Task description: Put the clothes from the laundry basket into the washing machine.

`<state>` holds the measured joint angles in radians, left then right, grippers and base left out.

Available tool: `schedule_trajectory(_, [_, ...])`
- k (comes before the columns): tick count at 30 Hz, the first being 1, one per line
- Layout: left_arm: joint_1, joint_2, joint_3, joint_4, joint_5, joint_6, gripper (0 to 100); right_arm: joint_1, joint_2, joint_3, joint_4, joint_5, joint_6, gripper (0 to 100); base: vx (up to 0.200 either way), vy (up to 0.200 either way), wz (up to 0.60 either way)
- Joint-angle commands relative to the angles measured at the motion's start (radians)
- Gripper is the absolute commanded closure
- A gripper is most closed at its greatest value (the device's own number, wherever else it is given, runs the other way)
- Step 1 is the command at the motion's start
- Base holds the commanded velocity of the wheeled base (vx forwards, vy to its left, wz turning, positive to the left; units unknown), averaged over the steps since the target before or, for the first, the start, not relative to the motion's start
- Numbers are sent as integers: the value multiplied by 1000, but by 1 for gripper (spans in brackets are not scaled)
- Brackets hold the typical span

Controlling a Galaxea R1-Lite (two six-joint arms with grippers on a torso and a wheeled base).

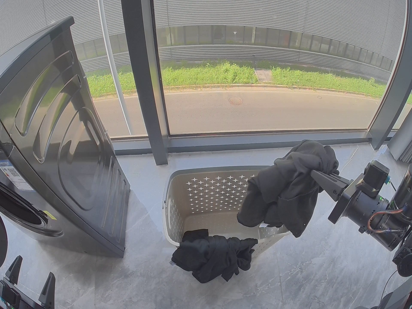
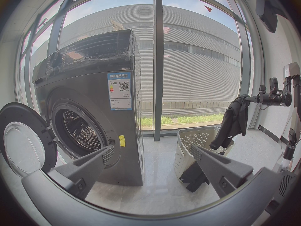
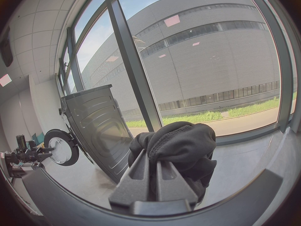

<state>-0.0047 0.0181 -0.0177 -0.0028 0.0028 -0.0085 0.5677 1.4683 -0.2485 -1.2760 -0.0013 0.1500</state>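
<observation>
My right gripper [image 1: 315, 174] is shut on a dark grey garment [image 1: 285, 187], which hangs above the right side of the white laundry basket [image 1: 206, 194]. In the right wrist view its fingers [image 3: 166, 178] pinch a fold of the garment [image 3: 182, 145]. A second dark garment [image 1: 212, 256] is draped over the basket's near rim. The dark washing machine [image 1: 56, 138] stands at the left, its round door [image 2: 25, 142] swung open and the drum [image 2: 80, 131] visible. My left gripper [image 2: 150, 160] is open and holds nothing, low at the left in front of the machine.
A large window with a dark frame post [image 1: 143, 69] runs behind the basket. The marble floor [image 1: 322, 267] between the machine and the basket is bare. The lifted garment [image 2: 233, 121] and the basket [image 2: 191, 145] show at the right of the left wrist view.
</observation>
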Motion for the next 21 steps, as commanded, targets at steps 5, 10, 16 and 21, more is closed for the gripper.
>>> schedule_trajectory(5, [0, -18, 15, 0, 0, -1, 0, -8, -26, 0, 3, 1, 2, 100, -40, 0, 0])
schedule_trajectory(10, [0, -18, 15, 0, 0, -2, 0, 0, -32, 8, 40, 3, 6, 100, 0, 0, 0])
schedule_trajectory(16, [-1, -18, 15, 1, 0, -4, 0, 5, -43, 8, 58, 1, 10, 100, 0, 200, 0])
schedule_trajectory(21, [-1, -18, 15, 0, 0, -4, 0, 8, -48, 9, 56, 1, 10, 100, 0, 200, 0])
